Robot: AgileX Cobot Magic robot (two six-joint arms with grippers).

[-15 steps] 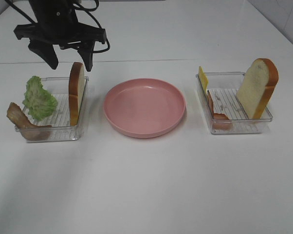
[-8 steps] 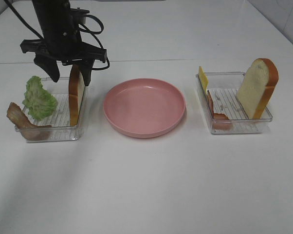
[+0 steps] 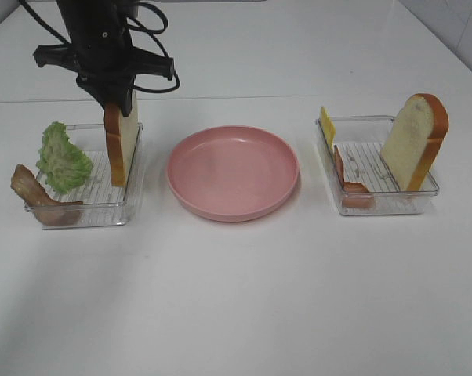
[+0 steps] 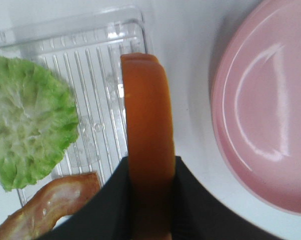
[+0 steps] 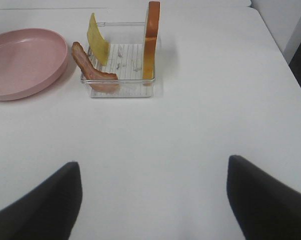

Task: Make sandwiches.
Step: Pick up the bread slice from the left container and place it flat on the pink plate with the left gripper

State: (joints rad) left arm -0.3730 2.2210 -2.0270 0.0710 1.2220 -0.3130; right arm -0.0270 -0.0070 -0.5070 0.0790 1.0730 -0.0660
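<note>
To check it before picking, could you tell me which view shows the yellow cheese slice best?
The right wrist view: the cheese slice shows its broad face, leaning in the tray. The exterior high view catches the slice nearly edge-on; the left wrist view misses it.

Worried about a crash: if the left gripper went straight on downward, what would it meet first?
Likely the tray's ribbed floor, under the bread slice the left gripper grips; depth unclear.

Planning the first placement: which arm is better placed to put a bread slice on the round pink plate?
Left, likely: the left gripper grips the brown-crusted white bread slice in the clear plastic tray beside the round pink plate; the right gripper hangs open.
</note>
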